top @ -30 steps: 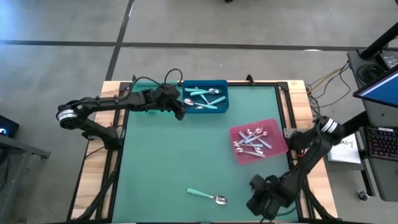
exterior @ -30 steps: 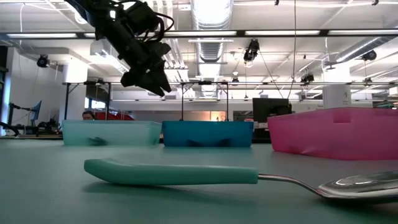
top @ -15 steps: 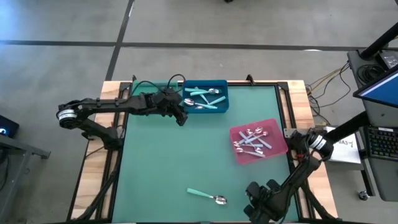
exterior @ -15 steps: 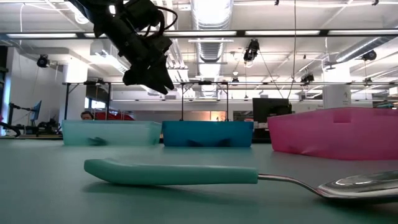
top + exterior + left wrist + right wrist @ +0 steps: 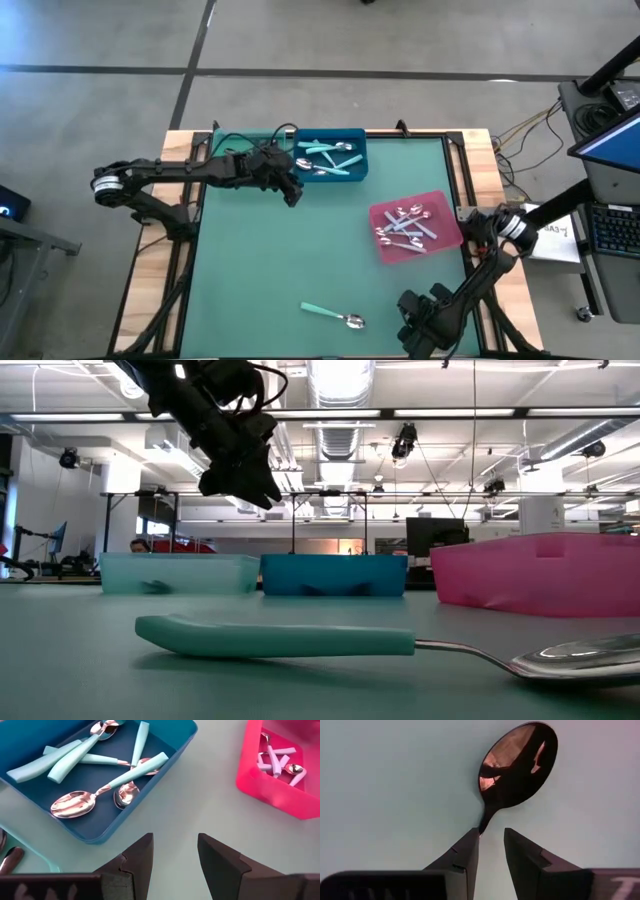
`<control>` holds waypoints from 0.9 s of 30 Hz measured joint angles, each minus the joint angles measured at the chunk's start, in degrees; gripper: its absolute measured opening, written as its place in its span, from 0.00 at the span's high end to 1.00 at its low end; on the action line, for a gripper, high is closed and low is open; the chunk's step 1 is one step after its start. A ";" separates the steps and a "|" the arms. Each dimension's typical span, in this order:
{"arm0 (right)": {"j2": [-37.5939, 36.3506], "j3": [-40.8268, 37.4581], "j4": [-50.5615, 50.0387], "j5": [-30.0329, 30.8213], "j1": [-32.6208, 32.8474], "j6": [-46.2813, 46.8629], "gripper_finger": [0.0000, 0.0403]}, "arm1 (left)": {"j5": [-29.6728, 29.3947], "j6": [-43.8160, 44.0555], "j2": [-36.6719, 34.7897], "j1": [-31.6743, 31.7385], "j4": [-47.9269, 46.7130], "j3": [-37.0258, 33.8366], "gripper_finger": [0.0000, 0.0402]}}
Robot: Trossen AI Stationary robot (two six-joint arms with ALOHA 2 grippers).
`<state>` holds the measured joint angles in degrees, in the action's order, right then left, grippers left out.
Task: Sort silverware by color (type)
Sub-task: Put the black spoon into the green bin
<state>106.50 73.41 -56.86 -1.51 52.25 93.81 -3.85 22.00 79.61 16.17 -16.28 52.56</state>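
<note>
green matting covers the table [image 5: 300,250]; the right gripper [image 5: 490,847] hangs narrowly open, empty, over a lone turquoise-handled spoon [image 5: 333,316]. closing on the thin neck risks a slip. left gripper [image 5: 172,855] open, empty, near the blue bin [image 5: 355,172].

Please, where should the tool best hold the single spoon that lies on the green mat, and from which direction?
Probably the turquoise handle of the spoon, gripped from above across its width: it lies flat, long and thicker than the thin metal neck, while the rounded bowl would likely slip.

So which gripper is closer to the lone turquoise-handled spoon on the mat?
Right. The right gripper hovers beside the spoon; the left gripper hangs far off, by the blue bin.
</note>
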 joint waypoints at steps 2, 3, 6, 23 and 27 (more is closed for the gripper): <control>-0.15 -0.24 0.66 0.02 0.00 -0.20 0.78 | -0.01 0.00 0.00 -0.11 0.01 0.00 0.65; -0.15 -0.27 0.92 0.02 0.00 -0.43 0.78 | -0.01 0.00 0.00 -0.11 -0.01 0.00 0.65; -0.09 -0.16 1.94 -0.20 0.00 -0.57 0.78 | -0.01 0.00 -0.02 -0.11 -0.01 0.00 0.65; -3.02 -4.99 7.46 -0.01 0.13 2.19 0.79 | -0.06 0.07 -0.04 -0.71 -0.03 0.00 0.65; -3.21 -7.37 13.47 -0.01 0.13 2.16 0.80 | -0.03 0.04 -0.04 -0.90 -0.19 0.00 0.65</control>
<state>103.29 66.04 -43.39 -1.52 52.38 95.97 -3.88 22.04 79.57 15.27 -16.47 52.56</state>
